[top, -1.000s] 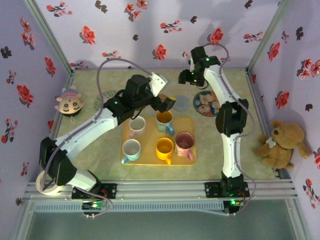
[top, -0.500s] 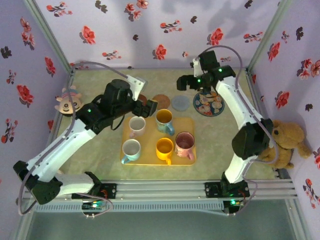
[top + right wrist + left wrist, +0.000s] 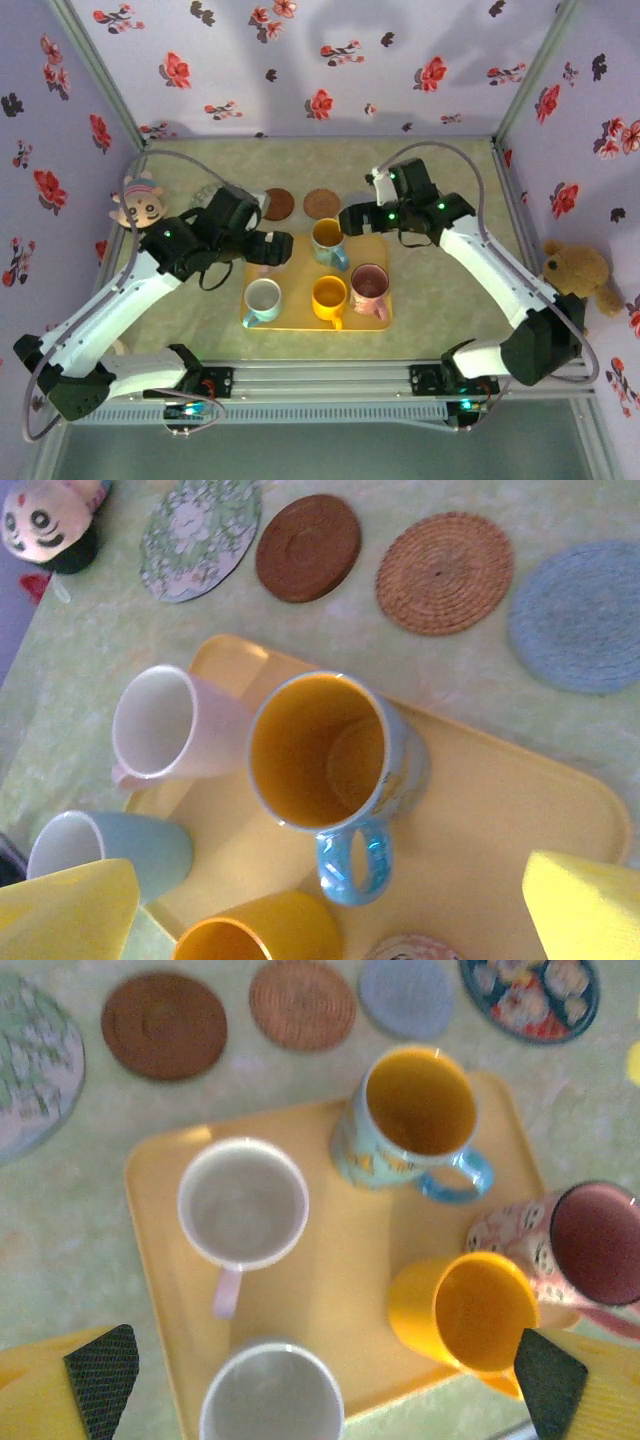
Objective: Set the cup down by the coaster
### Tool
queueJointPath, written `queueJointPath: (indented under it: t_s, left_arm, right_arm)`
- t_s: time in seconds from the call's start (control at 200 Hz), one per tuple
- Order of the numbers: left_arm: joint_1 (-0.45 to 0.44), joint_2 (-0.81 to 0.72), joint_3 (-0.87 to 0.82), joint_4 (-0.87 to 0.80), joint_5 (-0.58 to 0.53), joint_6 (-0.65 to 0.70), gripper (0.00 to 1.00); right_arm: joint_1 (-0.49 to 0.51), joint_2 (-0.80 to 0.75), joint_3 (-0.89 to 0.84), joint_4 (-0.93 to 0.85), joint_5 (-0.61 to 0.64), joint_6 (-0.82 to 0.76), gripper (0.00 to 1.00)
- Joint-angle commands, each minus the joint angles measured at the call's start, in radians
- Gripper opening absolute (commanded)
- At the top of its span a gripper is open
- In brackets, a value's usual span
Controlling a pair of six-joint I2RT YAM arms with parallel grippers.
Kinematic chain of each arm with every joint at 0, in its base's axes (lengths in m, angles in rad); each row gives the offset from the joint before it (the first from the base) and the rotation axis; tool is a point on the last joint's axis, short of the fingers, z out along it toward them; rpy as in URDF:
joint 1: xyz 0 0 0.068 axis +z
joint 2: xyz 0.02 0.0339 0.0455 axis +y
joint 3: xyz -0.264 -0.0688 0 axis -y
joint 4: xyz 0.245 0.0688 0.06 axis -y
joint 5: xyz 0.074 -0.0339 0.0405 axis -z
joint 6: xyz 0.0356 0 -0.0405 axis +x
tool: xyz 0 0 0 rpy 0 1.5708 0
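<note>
Judging the blue cup [image 3: 320,750] stiff and slippery, we preferred its rim; the right end effector [image 3: 328,908] had jaws apart.

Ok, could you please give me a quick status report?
Open and empty: left gripper, right gripper. Right one above the blue cup, on the yellow tray among four other cups. Bare woven coaster beyond the tray.

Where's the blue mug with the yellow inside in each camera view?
Top external: blue mug at the far edge of the yellow tray, mid-frame.
Left wrist: the mug sits upper right of centre.
Right wrist: the mug sits at centre.
Shared landmark: woven coaster just beyond it.
</note>
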Motion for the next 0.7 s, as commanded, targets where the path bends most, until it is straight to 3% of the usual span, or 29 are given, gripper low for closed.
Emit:
queueJointPath:
  t_s: [0.0, 0.155, 0.42, 0.695]
  left_arm:
    - [-0.031, -0.024, -0.029, -0.116, -0.012, -0.116, 1.0]
    - [-0.065, -0.052, -0.068, -0.194, -0.007, -0.173, 1.0]
    - [-0.067, -0.094, -0.049, -0.387, 0.036, -0.101, 1.0]
    - [-0.066, -0.055, -0.074, -0.406, 0.137, -0.074, 1.0]
  right_arm:
    - [0.034, -0.053, -0.025, 0.053, -0.021, 0.038, 1.0]
    - [0.087, -0.106, -0.074, 0.06, 0.007, 0.038, 1.0]
    - [0.133, -0.2, -0.171, 0.164, 0.079, 0.143, 1.0]
    - [0.157, -0.263, -0.186, 0.092, 0.078, 0.066, 1.0]
